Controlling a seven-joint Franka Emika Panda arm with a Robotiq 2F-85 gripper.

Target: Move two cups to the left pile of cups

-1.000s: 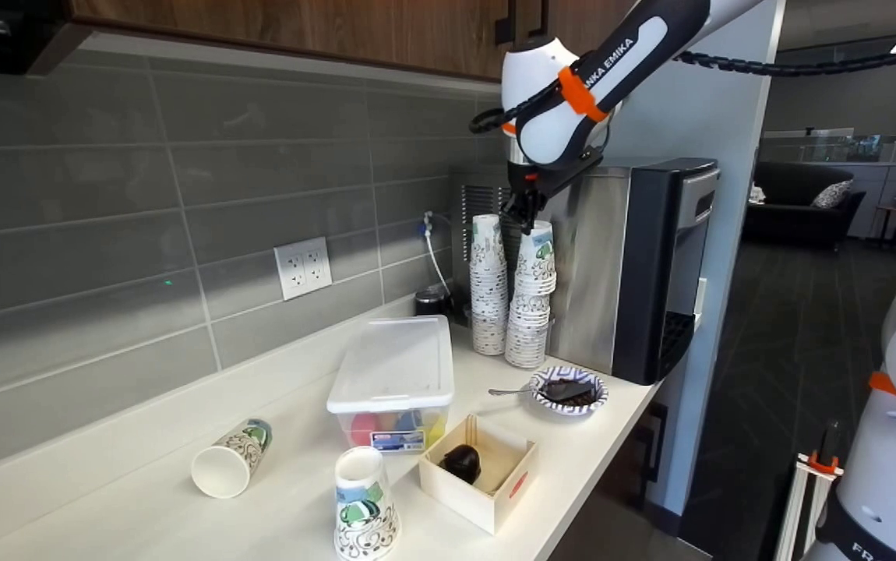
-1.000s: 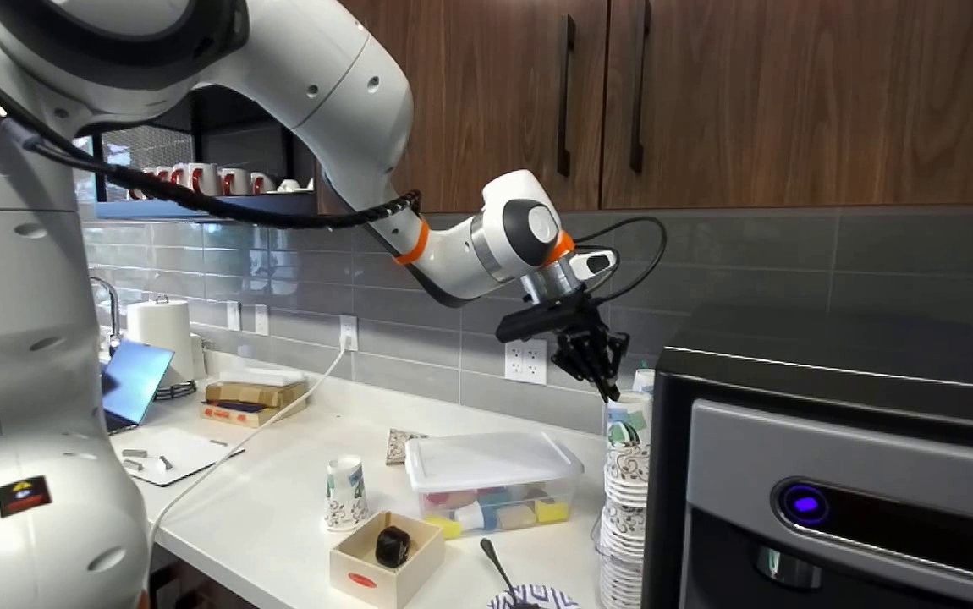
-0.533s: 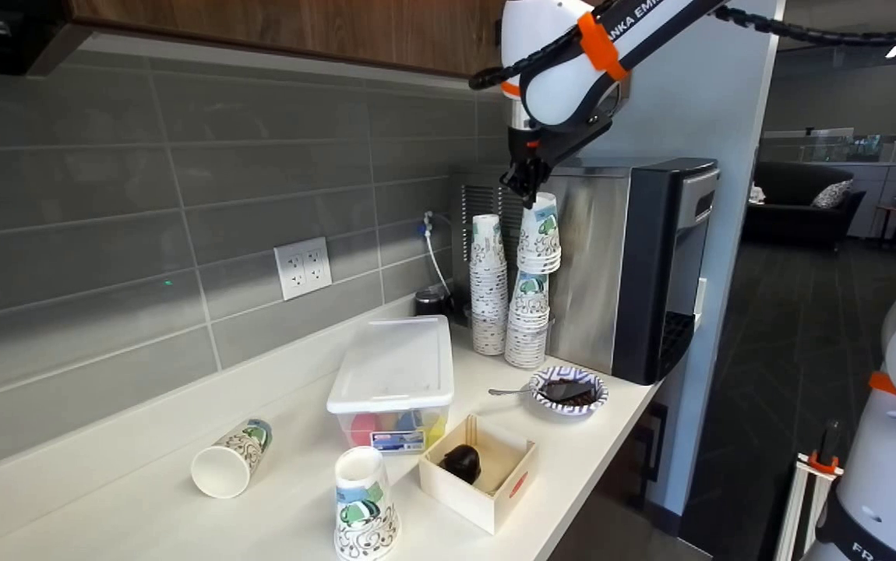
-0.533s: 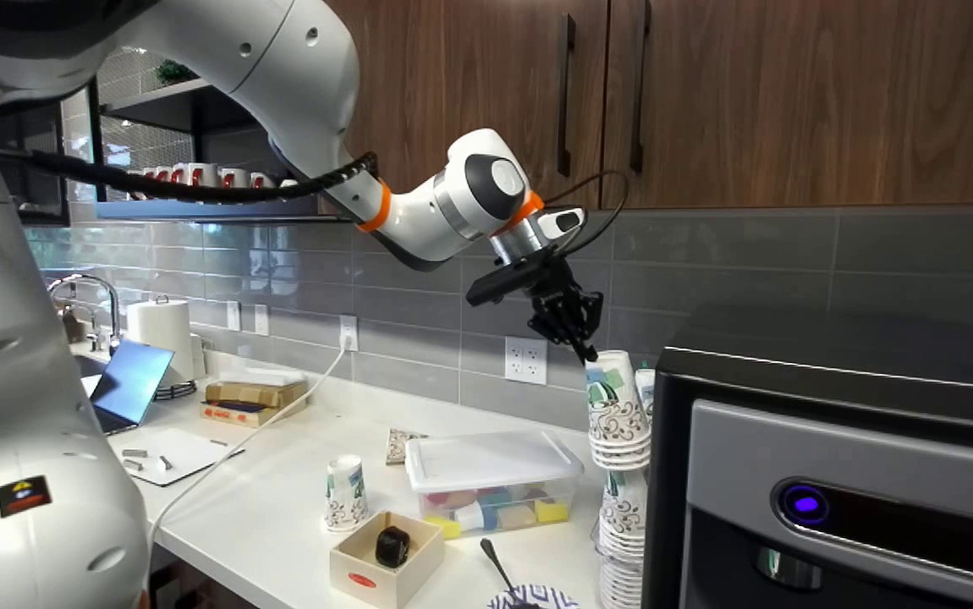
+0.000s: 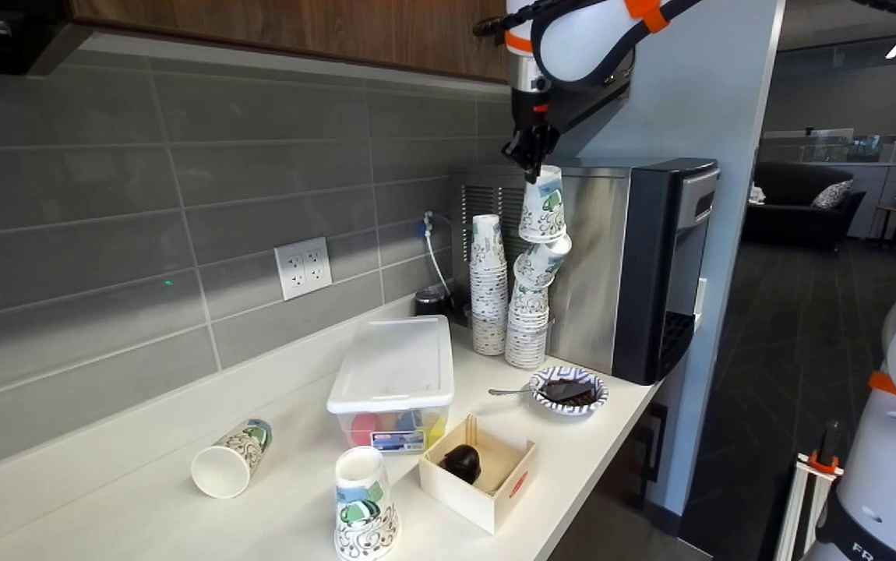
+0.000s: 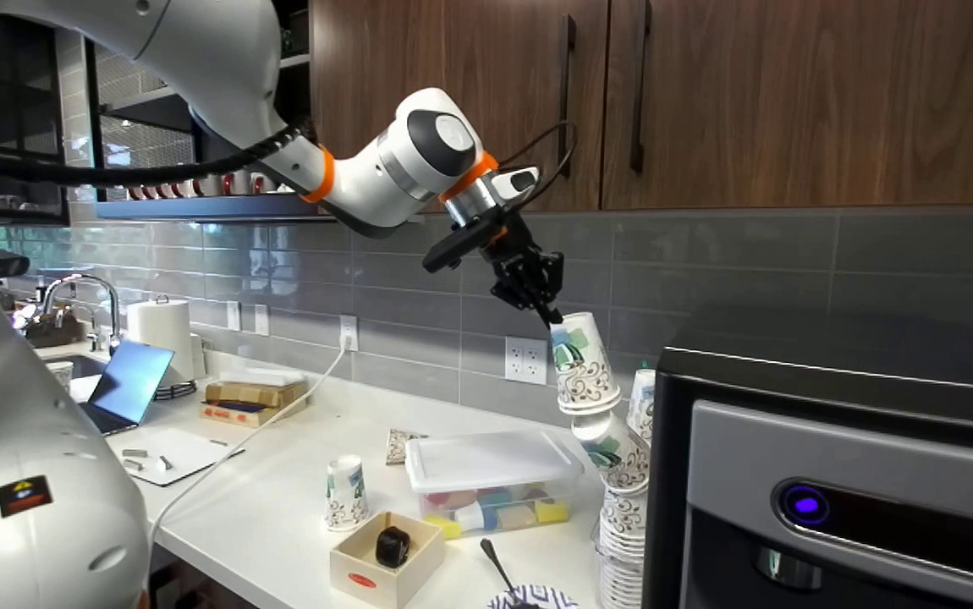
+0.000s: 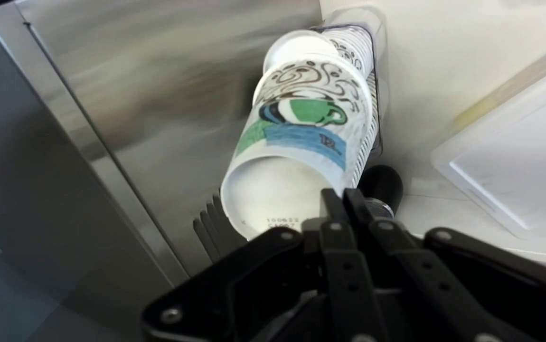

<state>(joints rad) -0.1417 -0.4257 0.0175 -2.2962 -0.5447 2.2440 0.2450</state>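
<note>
My gripper (image 5: 532,178) is shut on the base edge of the two cups (image 5: 545,204), pinching the wall. They are nested, upside down, white with green and dark print; two rims show at their lower end in an exterior view (image 6: 585,364). In the wrist view the fingertips (image 7: 342,192) sit at the right edge of the cups' base (image 7: 301,123). A tilted cup (image 5: 543,263) lies between them and the tall stack (image 5: 527,327); it touches or nearly touches the held rims. The left pile of cups (image 5: 366,502) stands upside down on the counter, also in an exterior view (image 6: 345,492).
Another tall cup stack (image 5: 488,288) stands beside the first, next to the steel machine (image 5: 588,265). A lidded plastic bin (image 5: 393,366), an open wooden box (image 5: 479,479), a patterned bowl (image 5: 569,409) and a cup on its side (image 5: 231,458) are on the counter.
My gripper has risen with the held cups, lifting them off the tall stack. A lower cup has come out from under them and tipped over on the stack's top.
</note>
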